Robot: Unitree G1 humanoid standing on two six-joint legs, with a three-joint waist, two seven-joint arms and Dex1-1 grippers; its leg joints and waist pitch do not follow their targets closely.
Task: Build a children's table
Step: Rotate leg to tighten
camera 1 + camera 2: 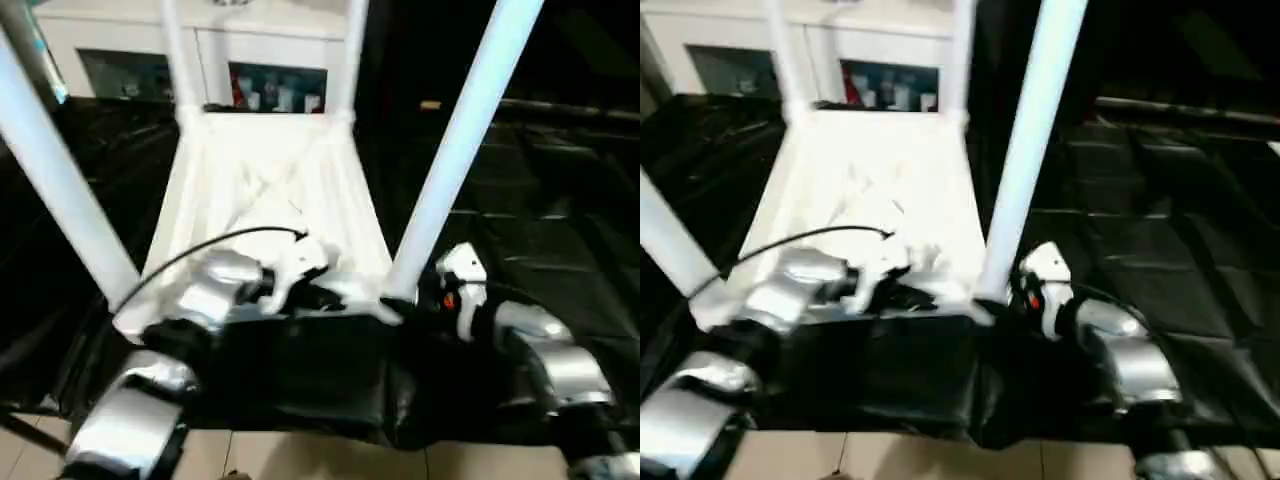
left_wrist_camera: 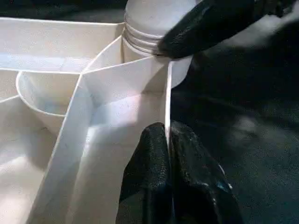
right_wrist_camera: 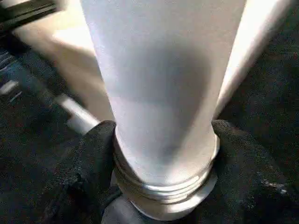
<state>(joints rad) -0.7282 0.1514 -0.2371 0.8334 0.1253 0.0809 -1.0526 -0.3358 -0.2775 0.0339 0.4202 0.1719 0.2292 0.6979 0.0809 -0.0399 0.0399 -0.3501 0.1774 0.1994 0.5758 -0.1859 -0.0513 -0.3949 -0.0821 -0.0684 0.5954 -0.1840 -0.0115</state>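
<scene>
**A:** Start at the left. What's there?

**B:** The tabletop [image 1: 265, 195] lies upside down on a black sheet [image 1: 560, 220], ribbed underside up. Four white legs stand up from its corner sockets: the near-left leg [image 1: 55, 170], the two far legs [image 1: 180, 60] by the cabinet, and the near-right leg [image 1: 465, 130].

**A:** And the left gripper [image 2: 168, 154]?

**B:** It sits at the near edge of the tabletop, close to the near-right corner. Its two black fingers [image 2: 145, 177] are pressed together on a thin upright rim wall [image 2: 167, 102], pinching it from both sides. A black cable [image 1: 215, 245] arcs over its silver forearm.

**A:** Move right.

**B:** The right gripper [image 3: 163, 163] is at the base of the near-right leg, where the leg's ringed end meets the socket. Its fingers [image 3: 93, 158] are spread to the leg's width, one on each side, both touching it.

**A:** Any writing, brands, labels?

**B:** None I can read. Behind the table a white glass-door cabinet [image 1: 270, 85] holds red and pale items, too blurred to tell. The right wrist housing carries a small orange mark [image 1: 449, 300], with no legible lettering.
</scene>
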